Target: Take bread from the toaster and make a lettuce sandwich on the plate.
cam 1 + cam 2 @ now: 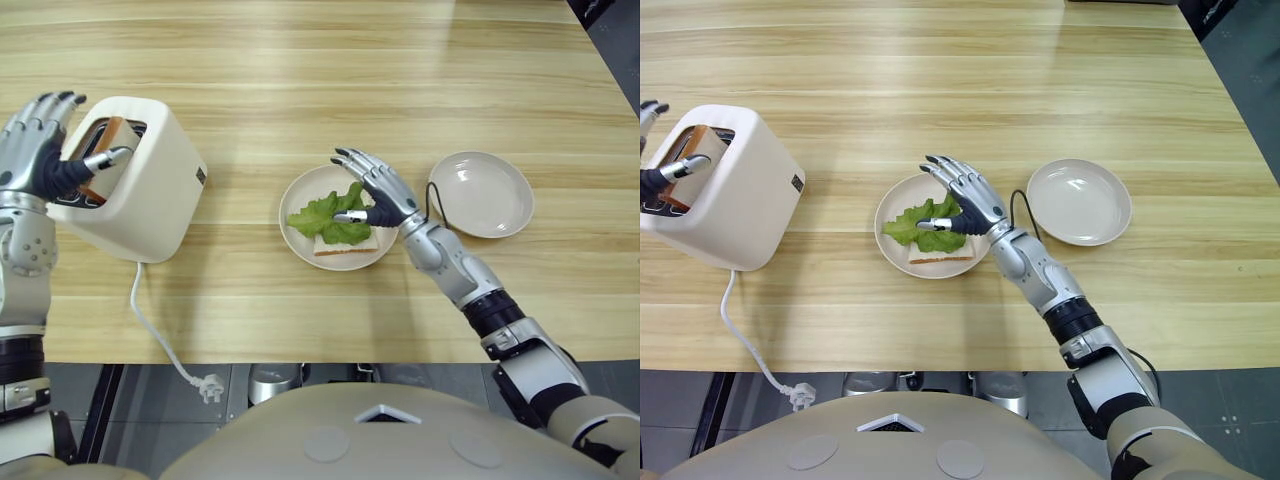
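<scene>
On the wooden surface (400,60), in the left eye view, a white toaster (140,190) sits at the 9 o'clock side of a round plate (300,190). A toast slice (112,135) sticks up out of the toaster's slot. The left hand (35,150) is open around it, thumb on one side and fingers on the other. On the plate lies a bread slice (345,246) with green lettuce (322,212) on top. The right hand (385,195) is over the plate's 3 o'clock side. Its fingers are stretched out flat and hold nothing, and its thumb tip is above the lettuce. A small dish (480,195) sits just beside the plate at 3 o'clock. The toaster's white cord (145,315) runs toward 6 o'clock, and its plug (210,388) is past the surface edge. In the right eye view, the toaster (730,195) is at the 9 o'clock edge with the toast slice (695,145) in its slot. The plate (890,205) is in the middle, the lettuce (905,225) sits on it, and the right hand (970,205) lies spread over it.
</scene>
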